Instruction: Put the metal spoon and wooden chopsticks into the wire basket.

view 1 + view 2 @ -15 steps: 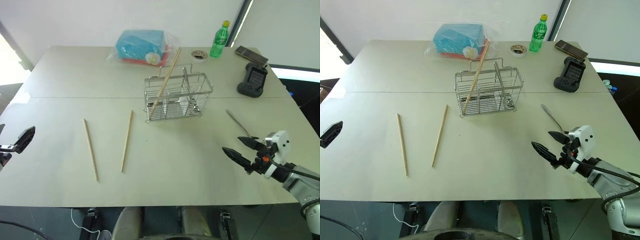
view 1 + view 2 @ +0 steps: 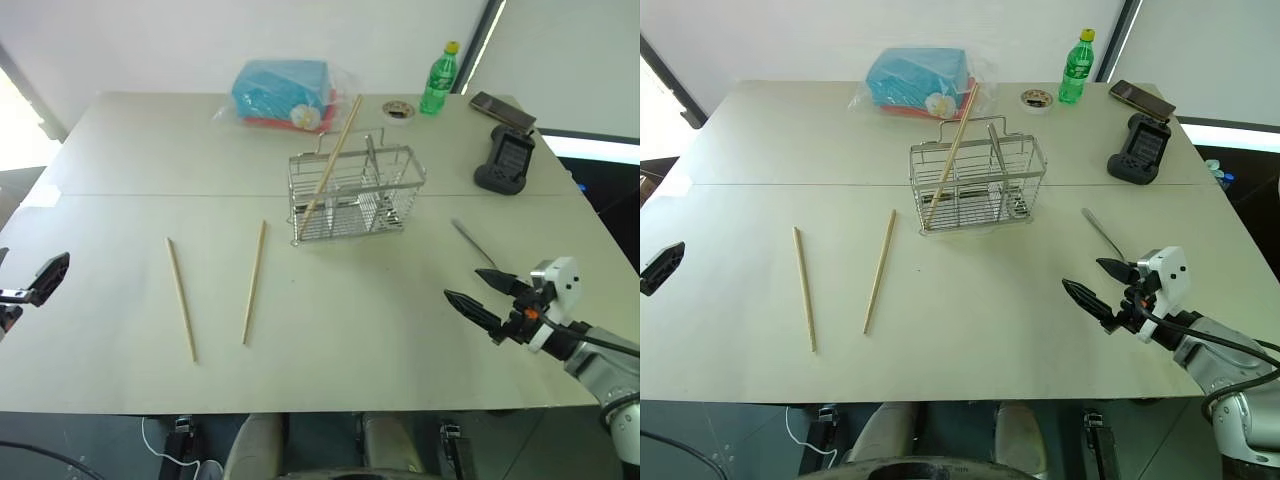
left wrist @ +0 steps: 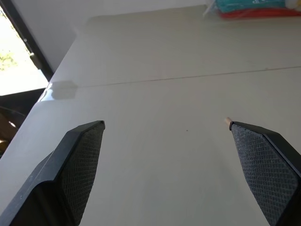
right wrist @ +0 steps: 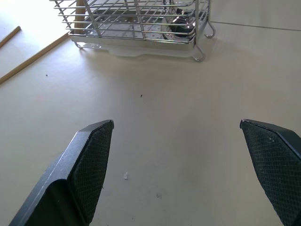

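Above bare table, right gripper gapes wide, empty

1. Left gripper: fingers spread wide apart and empty. In the head views one black finger shows at the left edge, held above the surface, touching nothing.
2. Right gripper: two black fingers parted and empty, tips pointing towards the robot's left and slightly downward.
3. Right wrist: white housing sits just behind the fingers; the grey forearm extends back to the lower right corner.
4. Right wrist view: both textured pads stand far apart, nothing between them.
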Robot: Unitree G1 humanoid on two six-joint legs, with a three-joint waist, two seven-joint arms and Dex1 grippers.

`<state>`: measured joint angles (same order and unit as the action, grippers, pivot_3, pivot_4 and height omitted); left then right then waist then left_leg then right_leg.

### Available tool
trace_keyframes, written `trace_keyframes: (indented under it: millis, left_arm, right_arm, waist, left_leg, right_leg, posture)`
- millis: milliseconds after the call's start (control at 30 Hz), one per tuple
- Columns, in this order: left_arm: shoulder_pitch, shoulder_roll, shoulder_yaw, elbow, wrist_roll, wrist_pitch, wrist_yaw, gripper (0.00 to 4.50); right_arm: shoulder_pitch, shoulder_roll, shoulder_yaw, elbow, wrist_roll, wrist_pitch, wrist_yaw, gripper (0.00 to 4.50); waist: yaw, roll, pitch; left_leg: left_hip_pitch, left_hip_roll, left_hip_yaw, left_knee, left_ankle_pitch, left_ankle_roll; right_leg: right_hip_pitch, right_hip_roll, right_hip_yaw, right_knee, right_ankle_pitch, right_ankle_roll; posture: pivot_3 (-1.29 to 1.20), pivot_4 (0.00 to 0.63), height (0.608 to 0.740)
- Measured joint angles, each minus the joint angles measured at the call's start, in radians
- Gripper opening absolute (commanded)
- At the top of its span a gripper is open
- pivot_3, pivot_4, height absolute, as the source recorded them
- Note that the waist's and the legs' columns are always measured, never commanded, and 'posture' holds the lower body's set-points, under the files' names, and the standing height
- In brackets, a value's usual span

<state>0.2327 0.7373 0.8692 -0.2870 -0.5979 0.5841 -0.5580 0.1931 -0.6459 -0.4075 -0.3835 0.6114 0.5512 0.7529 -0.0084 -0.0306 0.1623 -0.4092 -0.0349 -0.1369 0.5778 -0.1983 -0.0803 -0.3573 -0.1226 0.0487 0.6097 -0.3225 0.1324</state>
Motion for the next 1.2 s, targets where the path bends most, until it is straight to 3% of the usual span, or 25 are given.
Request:
trace_keyframes:
  millis: [633, 833, 1033, 1200]
  left_arm:
    - [-0.008, 0.012, 0.001, -0.014, -0.020, 0.098, 0.051, 4.50]
    - [-0.154, 0.072, -0.011, -0.055, -0.138, 0.210, 0.058, 4.50]
    - [-0.396, 0.218, -0.272, -0.201, -0.278, 0.282, -0.037, 4.50]
    - [-0.660, 0.205, -0.515, -0.188, -0.308, 0.303, -0.064, 4.50]
  right_arm:
    - [-0.103, -0.004, 0.023, 0.053, -0.021, 0.002, -0.025, 4.45]
    - [-0.245, -0.036, 0.115, 0.090, -0.065, 0.054, -0.065, 4.45]
    - [-0.554, -0.055, 0.267, 0.243, -0.155, 0.088, -0.077, 4.45]
    - [-0.734, -0.059, 0.355, 0.462, -0.240, 0.072, -0.050, 4.45]
  waist:
    - [0.001, 0.000, 0.000]
    - [-0.002, 0.000, 0.000]
    - [-0.003, 0.001, 0.001]
    - [-0.006, 0.002, 0.002]
  left_leg:
    - [0.001, 0.000, 0.000, 0.000, 0.001, 0.001]
    - [0.001, 0.000, 0.000, 0.002, 0.001, 0.001]
    - [0.001, 0.000, 0.000, 0.001, 0.002, 0.001]
    - [-0.001, 0.000, 0.000, -0.002, 0.002, 0.001]
  right_leg:
    - [0.000, 0.000, 0.000, 0.002, 0.000, 0.000]
    - [0.000, 0.000, 0.000, 0.004, 0.000, 0.000]
    - [0.001, 0.001, 0.000, 0.004, 0.001, 0.000]
    - [0.000, 0.002, 0.000, 0.005, 0.009, 0.016]
  posture:
    - [0.00, 0.150, 0.713]
    - [0.00, 0.150, 0.713]
    - [0.00, 0.150, 0.713]
    - [0.00, 0.150, 0.713]
